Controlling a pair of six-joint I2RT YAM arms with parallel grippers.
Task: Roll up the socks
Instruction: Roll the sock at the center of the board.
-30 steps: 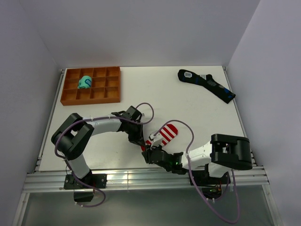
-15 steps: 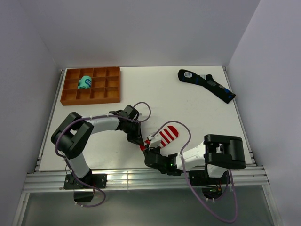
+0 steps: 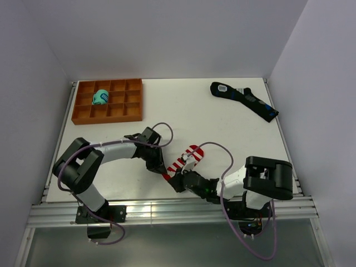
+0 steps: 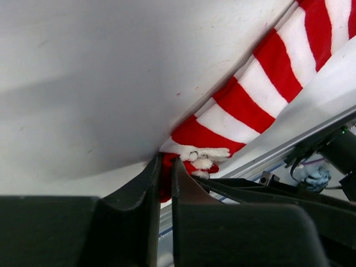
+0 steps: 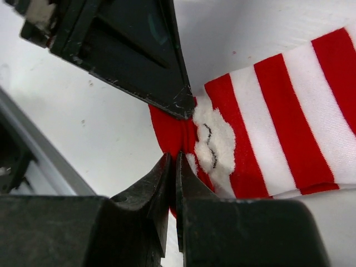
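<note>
The small, soft red-and-white striped fabric sock [image 3: 188,157] lies stretched on the white table [image 3: 222,122] near its front edge, its red cuff end pinched by both the left gripper [image 4: 165,162] and the right gripper [image 5: 173,158], each with fingers pressed together on the cloth.

Left gripper [image 4: 166,162] pinched closed, right gripper [image 5: 173,158] pinched closed, tips adjacent

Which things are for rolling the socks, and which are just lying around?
For the job:
striped sock
left gripper and right gripper, both pinching its red cuff
black sock

Just lying about:
teal sock bundle
orange tray
</note>
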